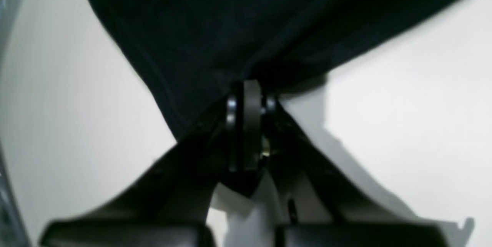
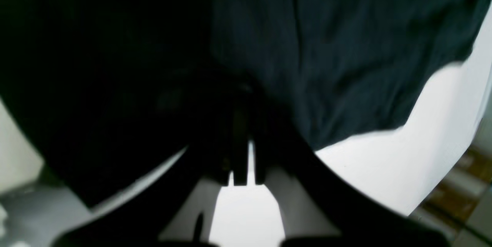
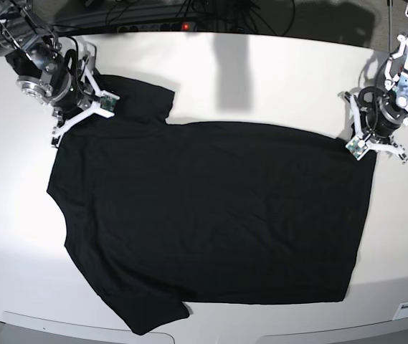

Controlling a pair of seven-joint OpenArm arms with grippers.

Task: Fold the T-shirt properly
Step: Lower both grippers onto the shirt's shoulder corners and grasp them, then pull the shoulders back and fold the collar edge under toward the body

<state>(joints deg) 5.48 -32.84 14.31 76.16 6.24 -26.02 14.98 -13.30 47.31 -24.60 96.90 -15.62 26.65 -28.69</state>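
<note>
The black T-shirt (image 3: 211, 215) lies spread flat on the white table (image 3: 275, 79), sleeves toward the left and hem toward the right. My left gripper (image 3: 363, 142) is at the shirt's far right hem corner. In the left wrist view its fingers (image 1: 251, 97) are pressed together on the black cloth (image 1: 230, 20). My right gripper (image 3: 82, 111) is at the far left shoulder, beside the upper sleeve (image 3: 146, 97). In the right wrist view its dark fingers (image 2: 240, 124) are closed on the shirt's fabric (image 2: 346, 47), which covers the tips. Collar marks and tag do not show.
Cables and a power strip with a red light (image 3: 184, 26) run along the table's back edge. The table's front edge (image 3: 211, 333) is just below the lower sleeve (image 3: 153, 315). Wood floor (image 2: 461, 185) shows past the table edge in the right wrist view.
</note>
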